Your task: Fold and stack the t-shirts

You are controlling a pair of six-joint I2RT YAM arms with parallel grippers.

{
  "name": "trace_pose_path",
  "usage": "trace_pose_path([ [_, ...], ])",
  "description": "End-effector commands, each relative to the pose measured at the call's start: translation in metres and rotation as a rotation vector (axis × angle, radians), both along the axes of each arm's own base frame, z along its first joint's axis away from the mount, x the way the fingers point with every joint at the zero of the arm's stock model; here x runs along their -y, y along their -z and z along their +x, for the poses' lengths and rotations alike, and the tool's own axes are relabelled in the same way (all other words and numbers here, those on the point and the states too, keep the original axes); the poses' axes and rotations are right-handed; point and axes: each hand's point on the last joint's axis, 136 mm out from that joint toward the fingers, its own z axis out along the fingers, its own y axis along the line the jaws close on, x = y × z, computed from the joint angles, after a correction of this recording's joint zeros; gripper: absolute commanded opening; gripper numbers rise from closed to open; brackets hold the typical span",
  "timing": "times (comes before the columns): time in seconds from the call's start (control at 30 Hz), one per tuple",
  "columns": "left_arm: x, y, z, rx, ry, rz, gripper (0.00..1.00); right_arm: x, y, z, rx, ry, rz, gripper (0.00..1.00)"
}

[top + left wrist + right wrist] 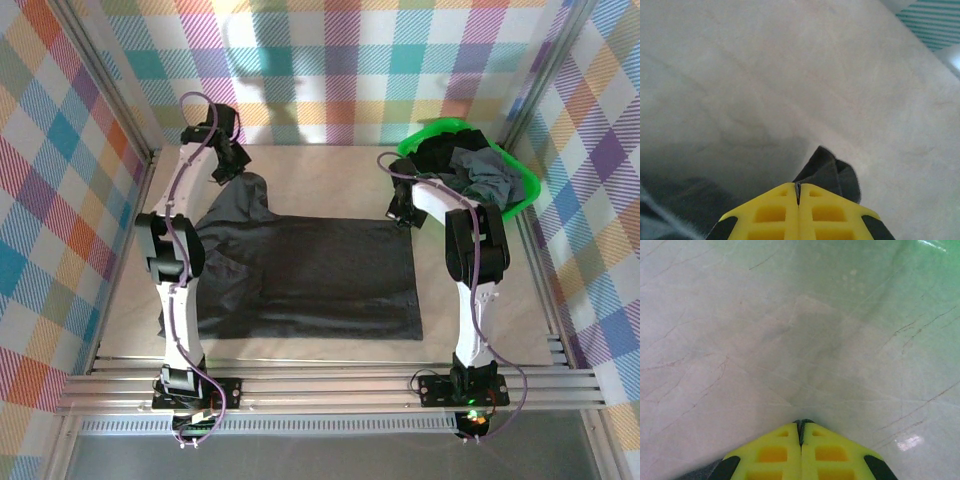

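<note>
A dark charcoal t-shirt (310,275) lies spread flat across the middle of the table. Its far left part is drawn up toward my left gripper (228,162), which is shut on a fold of the fabric. In the left wrist view the yellow fingers of that gripper (798,185) meet on a dark bunch of the t-shirt (832,172) that sticks out past them. My right gripper (398,213) is low at the shirt's far right corner. Its yellow tips (802,423) are shut, with a thin dark sliver of cloth pinched between them.
A bright green basket (425,132) stands at the back right, holding more dark and grey-blue t-shirts (482,170). Bare beige tabletop (330,175) lies beyond the spread shirt. Plaid walls close in the left, back and right.
</note>
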Motion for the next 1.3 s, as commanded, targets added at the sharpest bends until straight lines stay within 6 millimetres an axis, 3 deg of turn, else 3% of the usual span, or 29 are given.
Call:
trace_pose_path([
  [0.0, -0.012, -0.044, -0.039, 0.039, -0.039, 0.016, 0.00, -0.010, -0.039, 0.002, 0.106, -0.119, 0.000, 0.00],
  [0.3, -0.070, -0.059, -0.178, 0.000, -0.216, 0.144, 0.00, -0.019, -0.083, -0.046, 0.180, -0.209, 0.000, 0.00],
  [0.43, -0.092, -0.058, -0.235, -0.007, -0.277, 0.207, 0.00, -0.008, -0.078, -0.084, 0.099, -0.152, 0.002, 0.00],
  [0.7, -0.109, -0.015, -0.335, -0.115, -0.394, 0.244, 0.00, 0.004, -0.050, -0.158, -0.059, -0.135, 0.031, 0.00],
  [0.93, -0.103, 0.031, -0.375, -0.210, -0.436, 0.189, 0.00, 0.001, -0.017, -0.195, -0.232, -0.123, 0.077, 0.00],
  [1.27, -0.101, 0.044, -0.380, -0.249, -0.434, 0.188, 0.00, 0.005, -0.017, -0.206, -0.257, -0.105, 0.070, 0.00],
])
